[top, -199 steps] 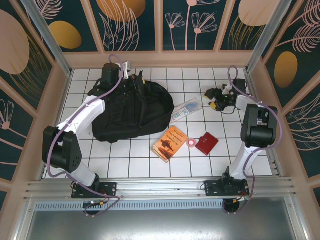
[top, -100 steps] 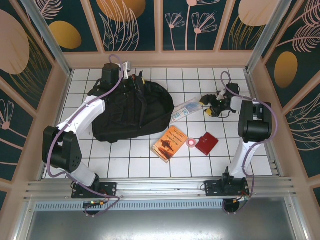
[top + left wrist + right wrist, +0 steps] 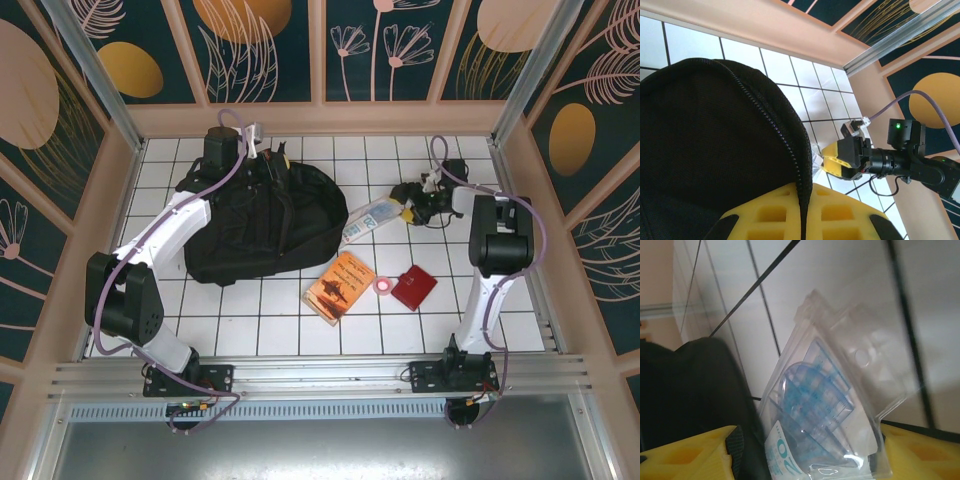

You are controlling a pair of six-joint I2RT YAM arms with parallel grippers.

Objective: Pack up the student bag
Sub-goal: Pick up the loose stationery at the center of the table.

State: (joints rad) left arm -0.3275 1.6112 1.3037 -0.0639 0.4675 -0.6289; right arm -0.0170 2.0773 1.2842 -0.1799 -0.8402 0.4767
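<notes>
Now right gripper [image 3: 407,206] has neared clear packet [image 3: 367,221].

A white tiled worktop [image 3: 280,335] with dark grid lines lies under the left gripper [image 3: 270,162] and the right gripper [image 3: 403,203]. Beyond both rise peach-framed walls [image 3: 320,118] holding dark teal panels [image 3: 350,70] painted with gold discs and pale leaves. Metal rails [image 3: 320,375] run behind them. The light is bright and even.

Blue "20" on the white label [image 3: 785,460] of the clear plastic packet [image 3: 830,390]; orange booklet's [image 3: 341,286] print unreadable.
</notes>
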